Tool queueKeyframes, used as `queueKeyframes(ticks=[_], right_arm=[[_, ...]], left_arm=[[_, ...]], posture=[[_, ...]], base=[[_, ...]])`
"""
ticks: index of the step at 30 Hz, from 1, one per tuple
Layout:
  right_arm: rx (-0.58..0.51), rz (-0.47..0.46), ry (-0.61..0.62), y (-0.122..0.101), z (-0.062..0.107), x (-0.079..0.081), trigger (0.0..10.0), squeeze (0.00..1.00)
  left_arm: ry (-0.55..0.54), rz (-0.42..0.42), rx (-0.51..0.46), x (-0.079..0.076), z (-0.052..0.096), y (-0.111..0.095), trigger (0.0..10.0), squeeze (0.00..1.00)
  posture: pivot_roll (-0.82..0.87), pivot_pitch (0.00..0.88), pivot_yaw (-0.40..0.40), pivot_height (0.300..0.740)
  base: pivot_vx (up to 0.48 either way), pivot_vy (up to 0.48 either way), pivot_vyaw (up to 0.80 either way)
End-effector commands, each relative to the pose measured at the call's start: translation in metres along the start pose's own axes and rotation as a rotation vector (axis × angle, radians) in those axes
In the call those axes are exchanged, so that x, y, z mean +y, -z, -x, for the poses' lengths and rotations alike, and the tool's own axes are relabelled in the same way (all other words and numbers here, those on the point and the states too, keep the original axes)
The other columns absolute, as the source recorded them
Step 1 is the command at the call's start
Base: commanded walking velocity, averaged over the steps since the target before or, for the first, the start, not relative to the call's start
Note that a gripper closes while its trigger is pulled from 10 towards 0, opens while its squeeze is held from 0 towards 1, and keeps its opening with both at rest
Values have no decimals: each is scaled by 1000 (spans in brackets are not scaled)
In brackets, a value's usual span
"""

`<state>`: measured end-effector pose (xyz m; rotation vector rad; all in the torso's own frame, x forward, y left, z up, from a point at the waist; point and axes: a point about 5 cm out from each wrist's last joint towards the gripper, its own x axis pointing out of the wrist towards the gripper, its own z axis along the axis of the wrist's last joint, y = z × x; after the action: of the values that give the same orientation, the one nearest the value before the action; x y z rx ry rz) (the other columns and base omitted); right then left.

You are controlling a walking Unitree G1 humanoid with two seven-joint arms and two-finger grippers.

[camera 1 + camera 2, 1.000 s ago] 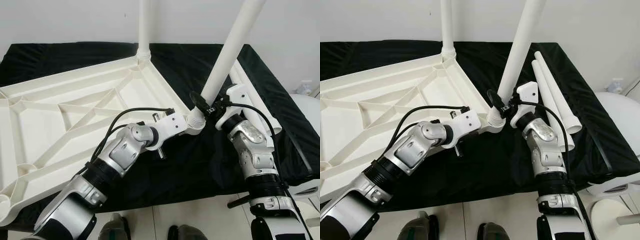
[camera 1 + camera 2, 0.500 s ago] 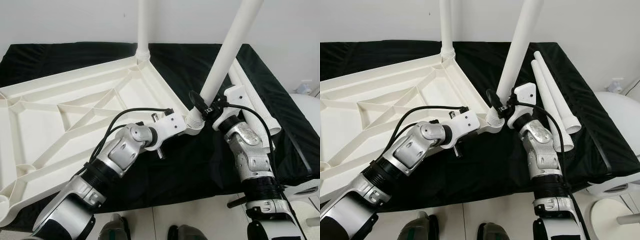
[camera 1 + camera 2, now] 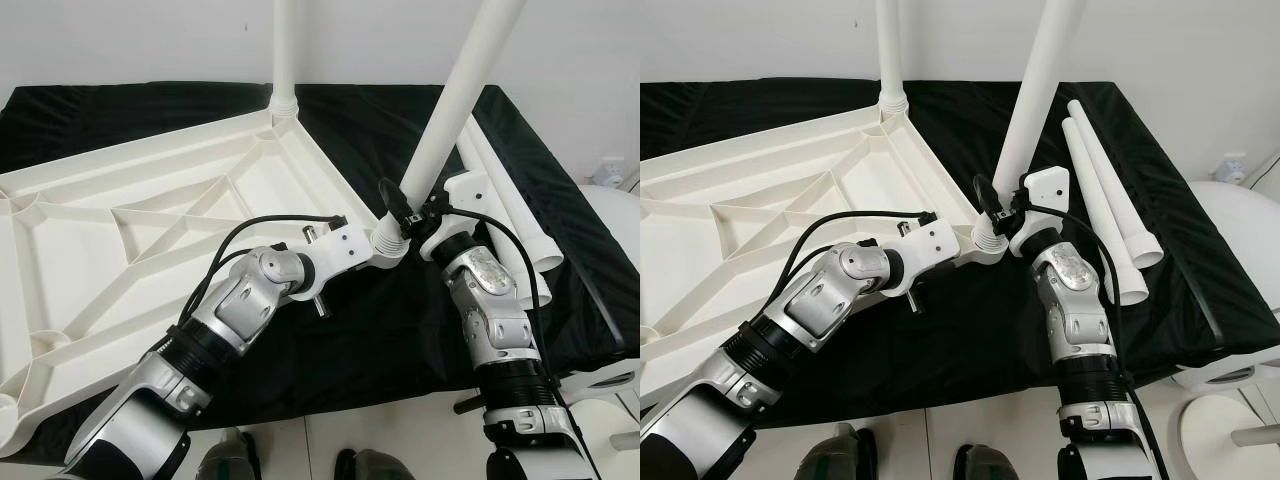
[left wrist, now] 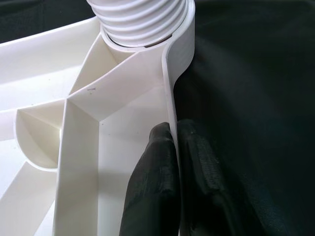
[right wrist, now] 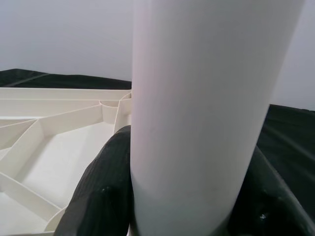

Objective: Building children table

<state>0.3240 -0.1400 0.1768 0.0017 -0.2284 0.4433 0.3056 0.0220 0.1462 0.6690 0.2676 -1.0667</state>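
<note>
A white plastic tabletop (image 3: 150, 230) lies upside down on a black cloth. One white leg (image 3: 285, 50) stands in its far corner socket. A second white leg (image 3: 455, 110) rises tilted from the near right corner socket (image 3: 388, 243). My right gripper (image 3: 408, 210) is shut around this leg just above the socket; its fingers (image 5: 98, 196) wrap the tube (image 5: 206, 113). My left gripper (image 4: 174, 142) is shut on the tabletop's rim (image 4: 172, 88) just beside that threaded socket (image 4: 142, 19).
Two more white legs (image 3: 1105, 200) lie side by side on the black cloth (image 3: 400, 330) at the right. A white wall runs behind the table. A white round object (image 3: 1240, 220) stands at the far right edge.
My right arm has shifted slightly left and back with the leg, which now stands a little more upright in the socket. The left arm has held still.
</note>
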Motion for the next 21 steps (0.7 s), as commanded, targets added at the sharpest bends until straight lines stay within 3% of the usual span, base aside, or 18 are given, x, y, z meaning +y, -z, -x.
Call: queueKeyframes(ticks=[1, 11, 21], right_arm=[[137, -45, -35, 30, 6, 16, 10000, 0], [114, -55, 23, 31, 8, 26, 10000, 0], [95, -65, 132, 27, 5, 26, 10000, 0]], left_arm=[[23, -13, 49, -8, -5, 7, 10000, 0], [21, -12, 47, -8, -6, 6, 10000, 0], [24, -13, 44, -8, -6, 5, 10000, 0]], posture=[[-17, 106, -30, 740], [-18, 105, -32, 740], [-20, 105, -30, 740]], base=[[0, 0, 0], [0, 0, 0], [0, 0, 0]])
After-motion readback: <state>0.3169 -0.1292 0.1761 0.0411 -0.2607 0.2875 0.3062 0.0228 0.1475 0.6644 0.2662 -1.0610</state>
